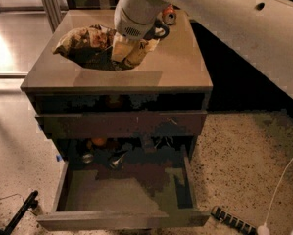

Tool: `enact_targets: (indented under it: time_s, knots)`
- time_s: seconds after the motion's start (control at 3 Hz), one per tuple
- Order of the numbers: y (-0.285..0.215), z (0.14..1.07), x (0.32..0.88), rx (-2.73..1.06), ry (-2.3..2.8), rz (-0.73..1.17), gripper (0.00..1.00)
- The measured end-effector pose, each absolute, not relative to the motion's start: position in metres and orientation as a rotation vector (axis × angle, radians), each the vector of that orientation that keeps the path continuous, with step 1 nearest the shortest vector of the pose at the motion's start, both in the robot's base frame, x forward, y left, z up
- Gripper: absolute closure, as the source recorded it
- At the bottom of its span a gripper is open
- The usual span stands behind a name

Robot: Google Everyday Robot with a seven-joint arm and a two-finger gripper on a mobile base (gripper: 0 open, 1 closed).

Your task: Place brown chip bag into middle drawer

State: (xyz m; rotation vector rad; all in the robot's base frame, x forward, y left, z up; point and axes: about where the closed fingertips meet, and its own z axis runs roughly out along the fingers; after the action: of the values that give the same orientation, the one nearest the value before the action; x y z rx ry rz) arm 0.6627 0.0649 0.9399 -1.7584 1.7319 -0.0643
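Camera view | gripper (128,52) low over cabinet top (178,70), clamped on right end of bag (85,42) | bag crumpled, held above left half of top, not in drawer (121,220) | drawer pulled wide open at bottom, floor bare except for things at back, under shut scratched front (121,125) | can (169,14) at rear edge, just behind gripper

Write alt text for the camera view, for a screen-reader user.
The gripper of a white robot arm is at the right end of a crumpled brown chip bag, over the top of a grey-brown cabinet. Below, the middle drawer is pulled open toward the camera. A small red-orange can sits near the cabinet top's back edge.
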Motion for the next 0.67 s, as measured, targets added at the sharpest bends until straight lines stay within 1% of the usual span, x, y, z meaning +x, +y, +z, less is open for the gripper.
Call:
enact_targets:
  time_s: [0.33, 0.67]
  knots:
    - [0.0470, 0.9154, 0.6150, -1.740, 1.752, -0.132, 1.00]
    - [0.0471, 0.9154, 0.6151, -1.740, 1.752, -0.131, 1.00]
